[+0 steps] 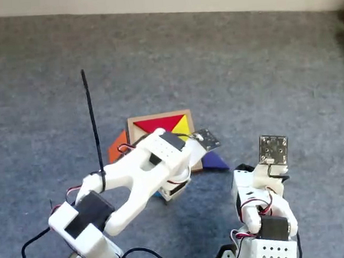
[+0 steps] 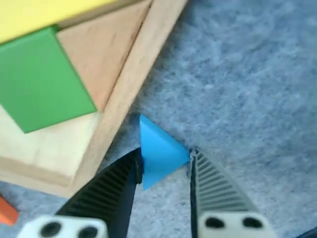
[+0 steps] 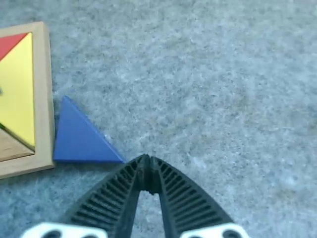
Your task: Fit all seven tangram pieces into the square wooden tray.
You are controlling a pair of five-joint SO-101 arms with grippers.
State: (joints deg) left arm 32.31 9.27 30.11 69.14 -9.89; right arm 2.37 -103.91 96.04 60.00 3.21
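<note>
The square wooden tray (image 1: 159,116) holds a red piece (image 1: 154,125) and a yellow piece (image 1: 182,126); the left wrist view adds a green square (image 2: 42,87) on its floor. My left gripper (image 2: 164,161) is low just outside the tray rim (image 2: 133,84), shut on a small light blue triangle (image 2: 161,153) resting on the carpet. A dark blue triangle (image 3: 79,139) lies against the tray's side (image 3: 43,99). My right gripper (image 3: 147,171) is shut and empty, its tips beside that triangle's corner. An orange piece (image 1: 117,146) lies by the tray's left side.
Grey carpet covers the whole work surface, with open room to the right and far side of the tray. A thin black cable (image 1: 92,123) rises upright above the left arm (image 1: 134,179). The right arm (image 1: 263,205) sits folded at the front right.
</note>
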